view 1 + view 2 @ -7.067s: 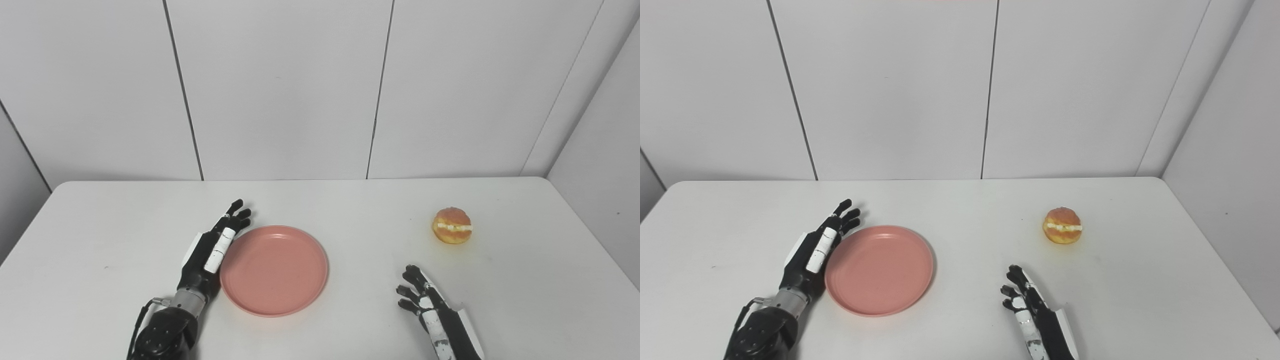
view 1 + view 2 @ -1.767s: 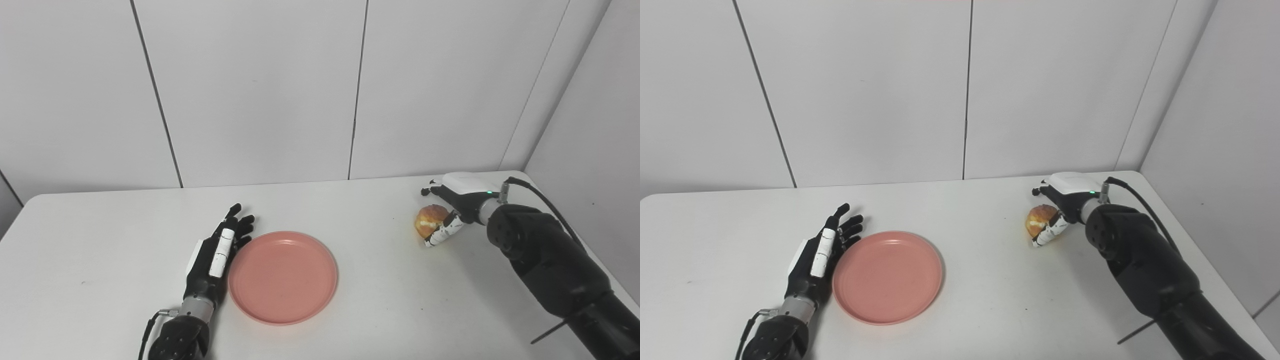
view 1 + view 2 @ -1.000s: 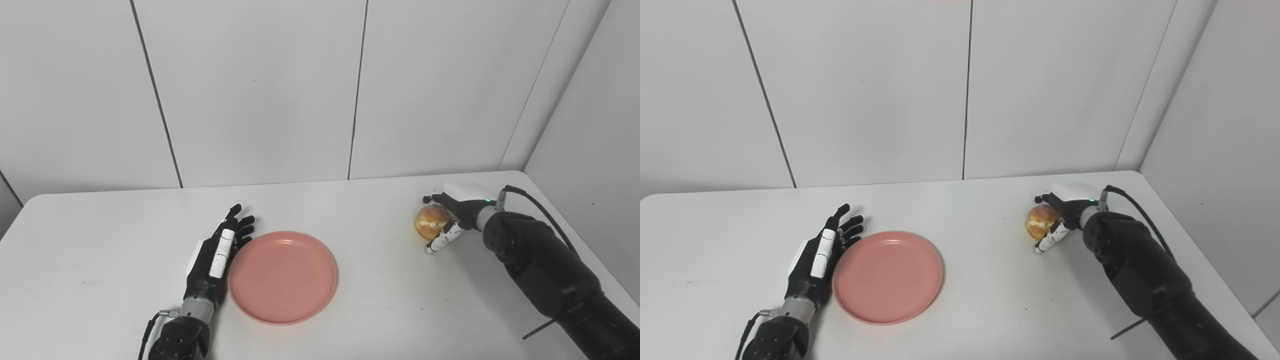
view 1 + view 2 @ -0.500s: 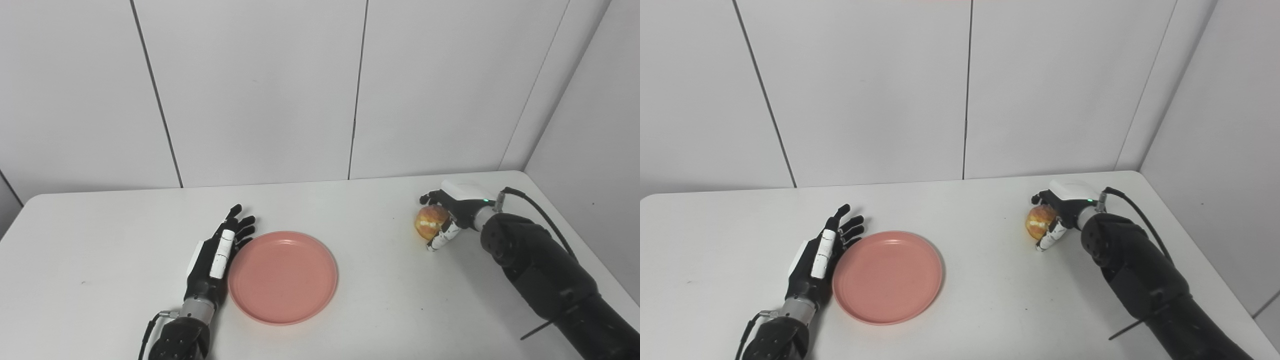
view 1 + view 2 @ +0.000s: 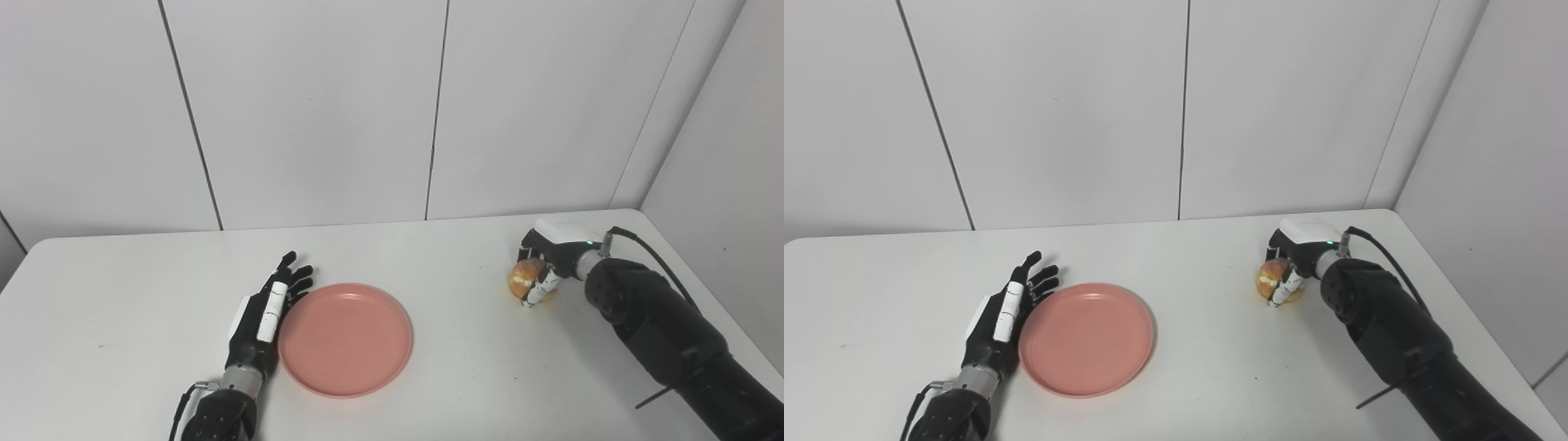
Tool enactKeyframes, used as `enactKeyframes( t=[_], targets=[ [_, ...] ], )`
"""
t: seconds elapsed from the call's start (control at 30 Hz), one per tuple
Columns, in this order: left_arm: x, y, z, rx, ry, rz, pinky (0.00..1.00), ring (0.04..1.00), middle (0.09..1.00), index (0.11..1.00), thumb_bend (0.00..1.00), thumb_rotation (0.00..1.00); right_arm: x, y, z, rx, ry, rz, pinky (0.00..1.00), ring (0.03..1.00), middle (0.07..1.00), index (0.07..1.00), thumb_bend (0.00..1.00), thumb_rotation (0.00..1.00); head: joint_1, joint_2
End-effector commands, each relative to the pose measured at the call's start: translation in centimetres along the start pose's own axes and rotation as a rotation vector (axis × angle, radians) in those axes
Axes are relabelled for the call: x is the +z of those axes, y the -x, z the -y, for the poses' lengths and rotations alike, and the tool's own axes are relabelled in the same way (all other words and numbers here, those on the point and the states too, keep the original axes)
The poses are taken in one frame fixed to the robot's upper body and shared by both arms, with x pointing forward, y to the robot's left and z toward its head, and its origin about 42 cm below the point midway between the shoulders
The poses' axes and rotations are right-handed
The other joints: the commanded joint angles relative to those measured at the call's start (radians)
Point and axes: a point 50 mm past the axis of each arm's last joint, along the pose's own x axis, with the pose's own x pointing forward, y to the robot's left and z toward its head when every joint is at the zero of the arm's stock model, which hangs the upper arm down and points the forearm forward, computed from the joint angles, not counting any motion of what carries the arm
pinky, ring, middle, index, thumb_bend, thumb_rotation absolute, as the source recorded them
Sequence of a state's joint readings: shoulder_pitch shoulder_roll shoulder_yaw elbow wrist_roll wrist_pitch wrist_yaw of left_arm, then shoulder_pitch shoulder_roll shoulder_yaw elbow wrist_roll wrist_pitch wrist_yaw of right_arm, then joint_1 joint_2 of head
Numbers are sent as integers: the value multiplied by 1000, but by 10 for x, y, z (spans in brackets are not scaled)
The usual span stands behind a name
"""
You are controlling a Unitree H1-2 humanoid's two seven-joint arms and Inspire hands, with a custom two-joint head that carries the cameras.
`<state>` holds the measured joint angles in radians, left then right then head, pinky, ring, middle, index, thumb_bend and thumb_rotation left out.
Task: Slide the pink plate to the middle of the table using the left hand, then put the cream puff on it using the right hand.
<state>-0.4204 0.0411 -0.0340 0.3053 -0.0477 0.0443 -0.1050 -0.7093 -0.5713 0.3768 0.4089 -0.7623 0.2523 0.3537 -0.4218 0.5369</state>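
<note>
Landmark: pink plate (image 5: 345,339), flat on the bench (image 5: 122,318), roughly mid-bench, maybe a touch toward the robot's left. Plate is empty.

Left robot hand (image 5: 264,309) lies against the plate's left rim, fingers straight and spread, holding nothing. Edge-on contact like that suits a sideways push, so I read the slide step as done or nearly so; the hand isn't clamped on anything.

Right robot hand (image 5: 1293,269) is well off to the right of the plate, near the bench's far right corner, wrapped around the cream puff (image 5: 1271,277). Fingers curl over the top and back, thumb (image 5: 539,291) crosses the front face. Looks like a closed grasp on the puff. Can't tell if the puff is off the bench yet; its underside sits right at the surface line in both views.

Grasp comes from above and from the far side, which leaves the plate-facing side clear for a straight carry across.

Judgement: step in hand is securing the puff before lift. Risks: soft pastry, too much squeeze dents it or pushes filling out; a loose wrap lets it roll out during transfer. Next needs a clean lift, travel over bare bench, set-down near plate centre.
</note>
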Motion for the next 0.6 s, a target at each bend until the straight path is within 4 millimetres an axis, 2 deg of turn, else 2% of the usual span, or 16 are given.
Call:
enactKeyframes(
  t=[0.0, 0.17, 0.33, 0.57],
  targets=[
    [2, -2, 7, -27, 4, -4, 849, 858, 858, 918, 827, 941, -7, 1, 17, -29, 37, 5, 432, 476, 533, 447, 517, 0, 1, 2],
    [3, -2, 7, -29, -1, -2, 830, 854, 856, 918, 816, 943, -7, 3, 19, -34, 46, 10, 431, 475, 535, 447, 516, 0, 4, 2],
    [2, -3, 9, -27, 5, -7, 833, 851, 856, 906, 835, 927, -4, 5, 27, -50, 46, 22, 356, 448, 514, 471, 520, 0, 18, 0],
    [3, -3, 17, -15, 6, -10, 840, 883, 880, 891, 840, 922, 2, 18, 58, -134, 42, 95, 309, 426, 504, 489, 519, 0, 99, 0]
  ],
)
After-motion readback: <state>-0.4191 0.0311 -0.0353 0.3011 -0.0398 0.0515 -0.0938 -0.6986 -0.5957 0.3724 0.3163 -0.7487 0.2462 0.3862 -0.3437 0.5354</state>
